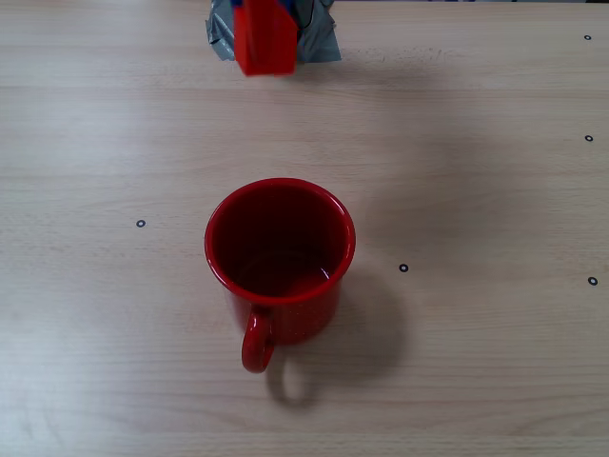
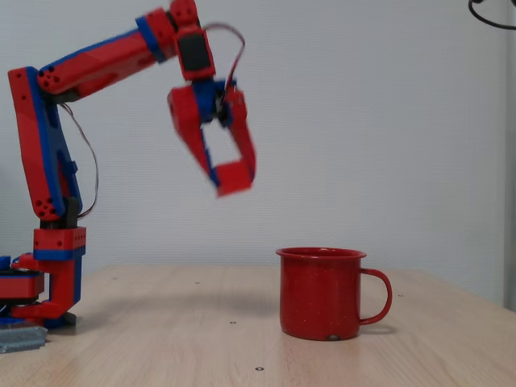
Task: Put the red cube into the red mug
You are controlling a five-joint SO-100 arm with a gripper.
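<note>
Clamped between the red two-finger gripper's (image 2: 230, 179) tips, the small bright red cube (image 2: 234, 177) hangs high, left of the glossy red enamel mug (image 2: 321, 294) mid-table.

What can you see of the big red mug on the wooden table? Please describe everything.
The glossy red enamel-looking mug stands upright on the light wooden table, mouth open, with a round rim and one loop handle. Its inside is darker red, and nothing shows in it. In the side fixed view the mug has faint speckles. Nothing but the table touches it.
</note>
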